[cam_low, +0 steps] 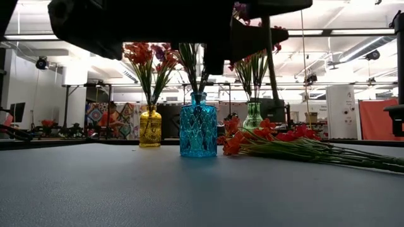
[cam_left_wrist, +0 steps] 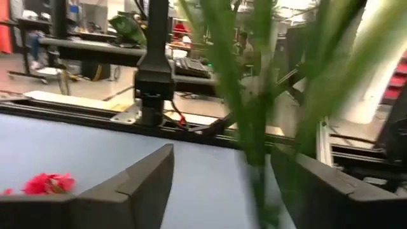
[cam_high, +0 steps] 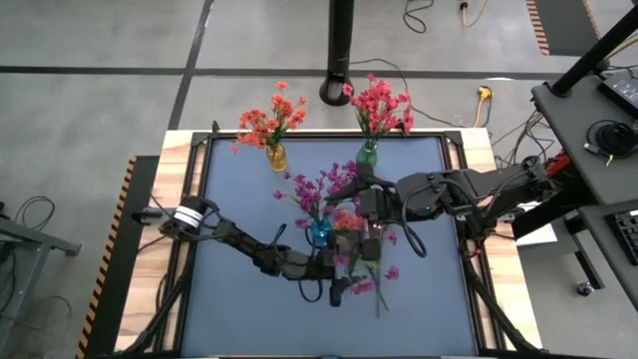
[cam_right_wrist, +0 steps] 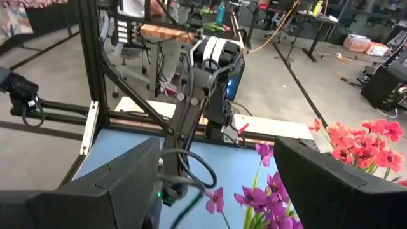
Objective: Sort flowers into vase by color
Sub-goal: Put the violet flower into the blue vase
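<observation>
- Your matte blue-grey table mat (cam_high: pixel 249 299) carries three faceted glass vases: amber (cam_low: pixel 150 128), blue (cam_low: pixel 198 132), green (cam_low: pixel 253 117).
- Your left gripper (cam_left_wrist: pixel 222 191) straddles blurred green stems (cam_left_wrist: pixel 251 95), fingers apart.
- Your right gripper (cam_right_wrist: pixel 216 184) is spread wide, empty.
- Low view shows loose orange-red flower sprigs (cam_low: pixel 284 144) lying flat.

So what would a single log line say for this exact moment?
left tool: open, green stems between fingers | right tool: open, over purple flowers | blue vase: mid-table | loose flowers: lying beside it
</observation>
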Available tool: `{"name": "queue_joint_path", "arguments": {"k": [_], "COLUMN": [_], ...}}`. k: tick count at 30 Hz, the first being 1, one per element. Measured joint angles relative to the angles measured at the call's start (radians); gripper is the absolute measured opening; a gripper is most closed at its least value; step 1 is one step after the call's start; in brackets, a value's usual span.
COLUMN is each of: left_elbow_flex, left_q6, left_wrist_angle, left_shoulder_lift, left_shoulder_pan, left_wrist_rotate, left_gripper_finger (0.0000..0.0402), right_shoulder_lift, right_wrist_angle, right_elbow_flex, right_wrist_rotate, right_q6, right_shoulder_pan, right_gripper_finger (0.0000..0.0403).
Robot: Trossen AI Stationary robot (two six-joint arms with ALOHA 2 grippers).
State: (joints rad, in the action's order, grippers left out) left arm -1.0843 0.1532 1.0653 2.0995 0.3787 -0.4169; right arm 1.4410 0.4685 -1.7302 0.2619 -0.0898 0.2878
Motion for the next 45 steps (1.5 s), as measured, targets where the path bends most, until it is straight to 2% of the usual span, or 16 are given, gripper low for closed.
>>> {"name": "queue_joint_path", "arguments": {"k": [3,7,9,15,20,22,26,28,31,34,38,42,45], "left_elbow_flex": [0.001,0.014,0.018,0.019,0.019,0.021,0.035,0.061,0.131,0.207,0.303,0.355,0.358], "left_q6": [-0.018,-0.022,-0.022,-0.033,-0.129,-0.157,-0.176,-0.186,-0.227,-0.267,-0.3,-0.293,-0.291], "left_wrist_angle": [-0.009,-0.013,-0.013,-0.048,-0.078,-0.128,-0.23,-0.26,-0.25,-0.183,-0.075,0.007,0.02], "left_shoulder_lift": [0.0,-0.002,-0.005,-0.021,-0.034,-0.054,-0.116,-0.157,-0.233,-0.314,-0.41,-0.444,-0.436], "left_shoulder_pan": [0.013,0.019,0.019,0.02,0.038,0.049,0.07,0.081,0.092,0.093,0.092,0.092,0.093], "left_wrist_rotate": [-0.034,-0.042,-0.043,-0.045,-0.05,-0.087,-0.125,-0.149,-0.172,-0.147,-0.14,-0.14,-0.15], "left_gripper_finger": [0.0184,0.0043,0.0017,0.0007,0.0007,0.0007,0.0006,0.0006,0.0006,0.0006,0.0006,0.0007,0.0007], "right_shoulder_lift": [-0.001,-0.004,-0.004,-0.008,-0.013,-0.03,-0.082,-0.117,-0.155,-0.186,-0.218,-0.249,-0.229], "right_wrist_angle": [0.026,0.048,0.057,0.076,0.08,0.096,0.232,0.339,0.487,0.565,0.563,0.346,0.037], "right_elbow_flex": [0.0,0.0,0.0,0.0,0.0,-0.006,-0.098,-0.144,-0.145,-0.071,0.077,0.303,0.488], "right_wrist_rotate": [0.0,0.0,0.0,-0.005,-0.003,0.003,0.082,0.136,0.191,0.248,0.271,0.319,0.314], "right_q6": [0.002,0.01,0.011,0.067,0.075,0.072,0.076,0.117,0.228,0.325,0.402,0.374,0.287], "right_shoulder_pan": [0.0,0.0,0.0,0.0,0.0,0.0,0.0,0.003,0.013,0.03,0.071,0.126,0.162], "right_gripper_finger": [0.0302,0.0302,0.0302,0.0305,0.032,0.0324,0.0323,0.0321,0.0315,0.0308,0.03,0.0297,0.0298]}}
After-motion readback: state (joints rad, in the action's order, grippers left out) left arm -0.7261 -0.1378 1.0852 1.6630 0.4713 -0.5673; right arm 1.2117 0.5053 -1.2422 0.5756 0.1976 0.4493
